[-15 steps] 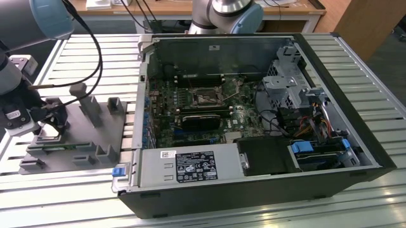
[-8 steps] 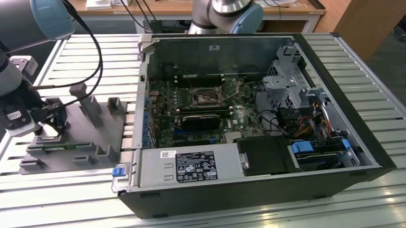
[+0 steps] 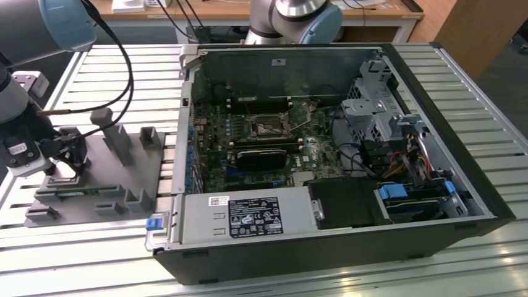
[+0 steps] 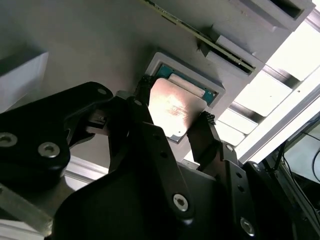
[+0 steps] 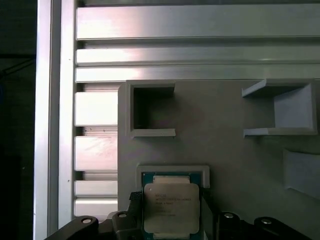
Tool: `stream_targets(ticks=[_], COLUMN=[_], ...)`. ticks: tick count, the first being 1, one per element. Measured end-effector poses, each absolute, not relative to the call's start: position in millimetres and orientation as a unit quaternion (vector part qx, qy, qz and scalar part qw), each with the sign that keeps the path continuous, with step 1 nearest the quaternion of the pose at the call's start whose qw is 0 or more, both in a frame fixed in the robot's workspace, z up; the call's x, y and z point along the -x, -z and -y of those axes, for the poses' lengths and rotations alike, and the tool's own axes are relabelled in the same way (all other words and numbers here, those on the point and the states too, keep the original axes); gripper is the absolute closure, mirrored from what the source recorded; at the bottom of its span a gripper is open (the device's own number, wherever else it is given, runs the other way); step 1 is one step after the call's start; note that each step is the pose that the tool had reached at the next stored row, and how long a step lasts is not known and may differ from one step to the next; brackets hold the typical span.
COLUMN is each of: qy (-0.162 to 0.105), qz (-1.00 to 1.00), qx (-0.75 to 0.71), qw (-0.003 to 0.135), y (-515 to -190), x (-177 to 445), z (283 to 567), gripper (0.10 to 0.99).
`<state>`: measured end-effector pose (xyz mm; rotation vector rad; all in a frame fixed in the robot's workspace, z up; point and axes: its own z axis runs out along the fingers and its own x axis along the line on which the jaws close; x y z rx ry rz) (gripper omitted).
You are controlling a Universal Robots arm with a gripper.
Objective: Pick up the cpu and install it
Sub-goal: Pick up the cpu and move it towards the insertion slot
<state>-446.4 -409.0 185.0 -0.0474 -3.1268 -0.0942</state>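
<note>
Gray fixture (image 5: 225, 150) recess: fingers (image 4: 202, 135) straddle the cpu (image 4: 172, 107) at opposite edges.

We're looking at a silver slatted aluminium table (image 3: 483, 99), a light wooden desk (image 3: 222, 11) behind it, and a brown wooden panel (image 3: 474, 25) at the exterior view's right.

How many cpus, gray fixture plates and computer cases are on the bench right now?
cpu: 1, flanked on two sides by the gripper
gray fixture plate: 1
open computer case: 1
Total: 3
</note>
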Motion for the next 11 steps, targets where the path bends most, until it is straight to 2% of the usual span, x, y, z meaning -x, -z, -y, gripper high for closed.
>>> stream_targets(ticks=[11], qy=[0.03], qz=[0.999], qx=[0.015], qw=[0.006], y=[-184.4], x=[448.1], z=[408.8], gripper=[0.522])
